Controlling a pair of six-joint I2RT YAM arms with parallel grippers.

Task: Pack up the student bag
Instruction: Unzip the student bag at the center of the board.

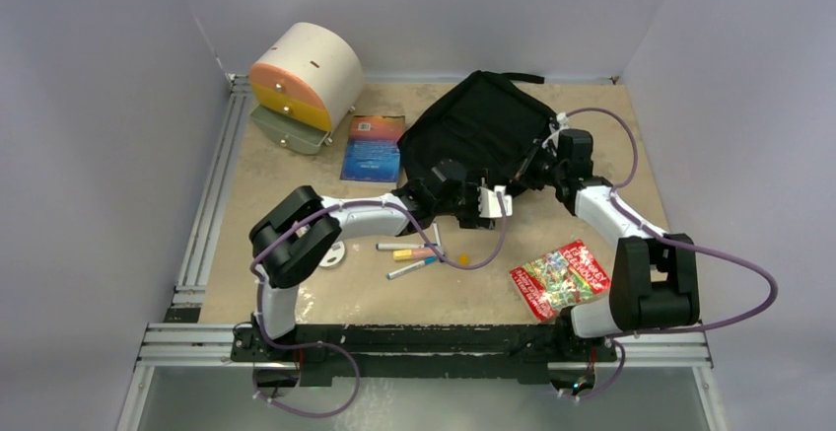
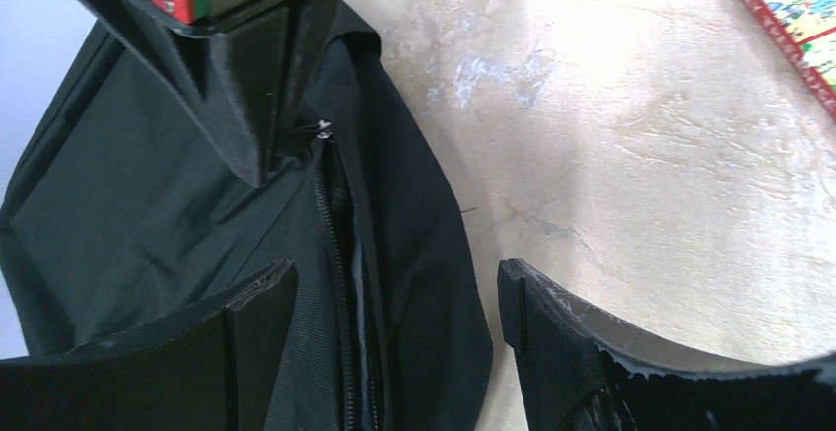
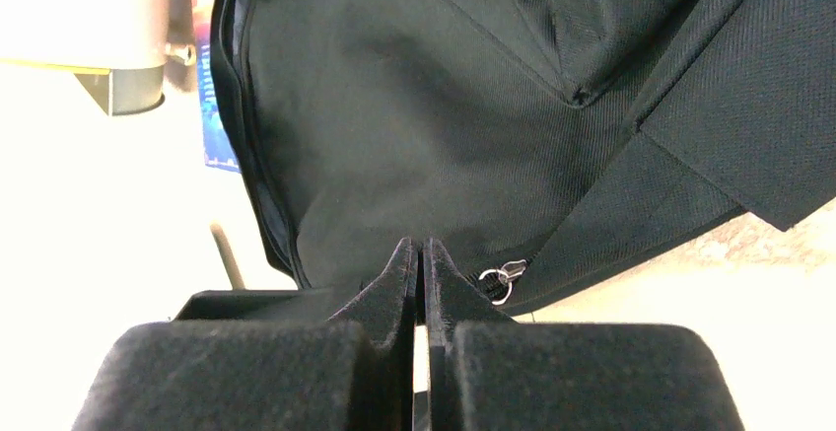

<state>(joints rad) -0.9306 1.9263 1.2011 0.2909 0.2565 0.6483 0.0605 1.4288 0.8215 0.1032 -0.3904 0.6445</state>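
The student bag (image 1: 478,130) is a soft black backpack lying at the back middle of the table. My left gripper (image 1: 489,204) is at its near edge, open. In the left wrist view its jaws (image 2: 394,293) straddle the bag's edge and a partly parted zipper (image 2: 335,253), touching nothing. My right gripper (image 1: 540,160) reaches the bag's right side. In the right wrist view it (image 3: 421,249) is shut, with its tips pinched into the black fabric (image 3: 444,125) beside a silver zipper pull (image 3: 498,281). That pull (image 2: 323,130) also shows in the left wrist view.
A cream-and-orange drawer box (image 1: 301,81) stands at the back left, with a blue book (image 1: 374,147) beside the bag. Loose markers (image 1: 409,253) and a small orange piece (image 1: 463,257) lie under the left arm. A red-and-green booklet (image 1: 560,276) lies near the right arm.
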